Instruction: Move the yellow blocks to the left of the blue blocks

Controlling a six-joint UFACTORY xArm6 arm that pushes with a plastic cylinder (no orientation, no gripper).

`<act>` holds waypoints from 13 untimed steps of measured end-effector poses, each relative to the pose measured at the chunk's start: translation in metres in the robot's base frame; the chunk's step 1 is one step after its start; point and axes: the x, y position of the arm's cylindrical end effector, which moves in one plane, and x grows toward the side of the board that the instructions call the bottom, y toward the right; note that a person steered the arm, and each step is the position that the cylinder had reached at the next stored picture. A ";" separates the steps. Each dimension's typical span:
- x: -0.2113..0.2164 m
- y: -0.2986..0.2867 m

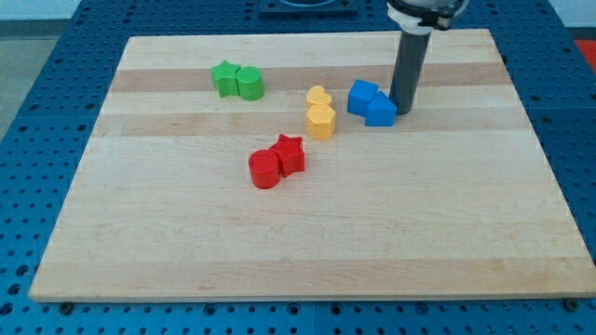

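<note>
Honestly, your tip [403, 112] sits just right of the blue blocks [371, 102], no end effector, nothing held. Yellow blocks [319, 112] already lie left of them on the worktop [447, 214]; nudge gently.

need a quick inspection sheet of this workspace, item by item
surface: light wooden board, lying on a blue perforated table.
job's things: two yellow blocks touching, one a heart shape, just to the view's left of the two touching blue blocks.
clutter: green star block and green cylinder paired near the view's top left; red cylinder and red star block paired near the centre.
grippers: none; my tip sits right beside the blue blocks, on their right in the view.
cables: nothing seen.
surroundings: grey floor at the view's top left, a grey and a red area at the top right, beyond the table.
</note>
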 end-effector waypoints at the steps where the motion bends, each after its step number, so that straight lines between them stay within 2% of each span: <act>1: 0.000 0.000; 3: 0.008 0.006; 4: 0.027 0.012; 6: 0.096 0.004; 7: 0.108 -0.029; 9: 0.092 -0.079; 10: 0.067 -0.082; 13: 0.042 -0.118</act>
